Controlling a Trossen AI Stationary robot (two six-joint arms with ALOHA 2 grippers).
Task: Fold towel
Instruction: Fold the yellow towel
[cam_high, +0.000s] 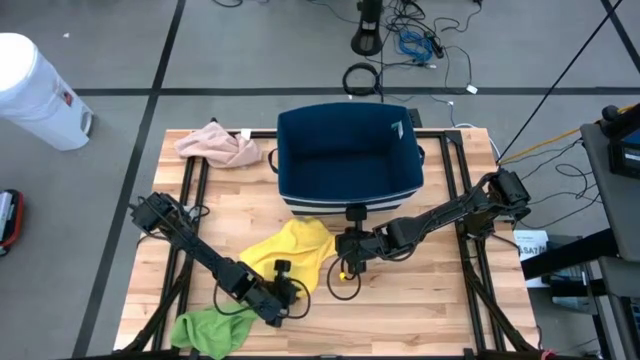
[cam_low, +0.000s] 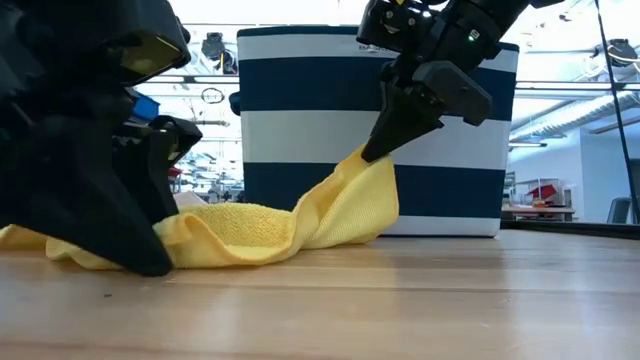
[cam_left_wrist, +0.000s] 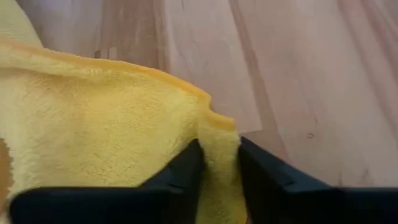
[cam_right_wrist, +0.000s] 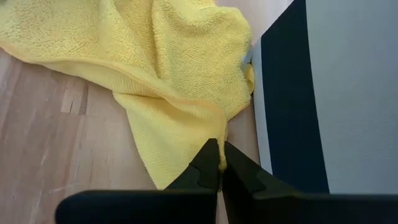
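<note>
The yellow towel (cam_high: 295, 250) is pinched by the closed right jaws, with the left jaws still closing around it, on the wooden surface (cam_high: 420, 310); grey floor (cam_high: 200, 60) surrounds it.

From where I stand, nothing here can be read. The white bin (cam_high: 38, 92) carries a small red sticker, and a white tag (cam_high: 398, 129) hangs inside the navy basket (cam_high: 349, 155); beside that basket, to the right, a label (cam_high: 531, 243) shows marks too small to read.
</note>
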